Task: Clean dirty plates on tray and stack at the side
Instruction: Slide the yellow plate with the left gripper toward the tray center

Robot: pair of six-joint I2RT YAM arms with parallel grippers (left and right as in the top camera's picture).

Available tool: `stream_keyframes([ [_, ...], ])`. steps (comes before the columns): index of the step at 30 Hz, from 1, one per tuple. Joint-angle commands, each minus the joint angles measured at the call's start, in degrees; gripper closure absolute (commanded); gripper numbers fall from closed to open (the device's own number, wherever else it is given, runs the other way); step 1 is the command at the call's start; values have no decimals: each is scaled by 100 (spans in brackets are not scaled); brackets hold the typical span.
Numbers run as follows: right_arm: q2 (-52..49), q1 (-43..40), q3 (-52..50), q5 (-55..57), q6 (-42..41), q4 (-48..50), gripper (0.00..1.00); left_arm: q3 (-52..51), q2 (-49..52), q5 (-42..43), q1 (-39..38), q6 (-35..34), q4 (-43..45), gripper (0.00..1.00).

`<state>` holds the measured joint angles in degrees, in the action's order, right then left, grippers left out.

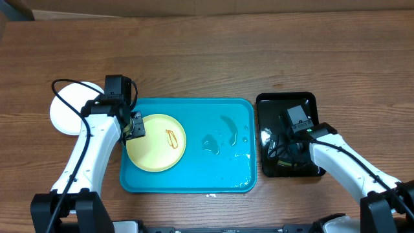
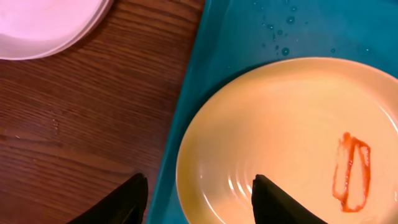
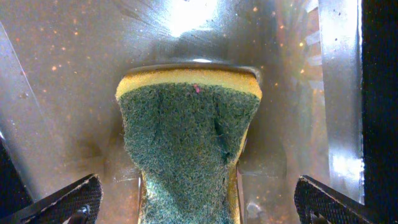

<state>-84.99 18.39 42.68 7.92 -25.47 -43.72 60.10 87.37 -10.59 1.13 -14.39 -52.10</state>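
Note:
A pale yellow-green plate (image 1: 156, 142) (image 2: 292, 137) lies in the left part of the turquoise tray (image 1: 220, 175) (image 2: 186, 124). It carries an orange-brown smear (image 1: 171, 138) (image 2: 352, 171). My left gripper (image 1: 134, 126) (image 2: 202, 202) is open. Its jaws straddle the plate's left edge and the tray's rim, one finger over the wood and one over the plate. White plates (image 1: 68, 109) (image 2: 43, 25) sit stacked on the table left of the tray. My right gripper (image 1: 289, 144) (image 3: 199, 205) is open, its fingers on either side of a green-and-yellow sponge (image 3: 186, 143).
A glossy black tray (image 1: 288, 103) (image 3: 56, 93) stands right of the turquoise one and holds the sponge. Water puddles and drops (image 1: 217, 139) (image 2: 280, 37) lie on the turquoise tray's middle and right. Bare wooden table (image 1: 207, 58) lies beyond both trays.

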Motion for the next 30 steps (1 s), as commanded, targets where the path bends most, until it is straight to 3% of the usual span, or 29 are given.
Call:
stream_keyframes([
  [1,4,-15,-24,61,-20,17,0,-157,31,-162,120,-131,74,43],
  [6,4,-15,-24,61,-20,17,0,-586,37,-83,304,-151,396,39],
  [15,4,-15,-24,61,-20,17,0,-1174,37,1174,356,-92,876,39],
  [25,4,-15,-24,61,-20,17,0,-1829,37,1320,356,-81,1491,39],
  [30,4,-15,-26,61,-20,17,0,-1836,37,2109,350,-37,1534,39],
])
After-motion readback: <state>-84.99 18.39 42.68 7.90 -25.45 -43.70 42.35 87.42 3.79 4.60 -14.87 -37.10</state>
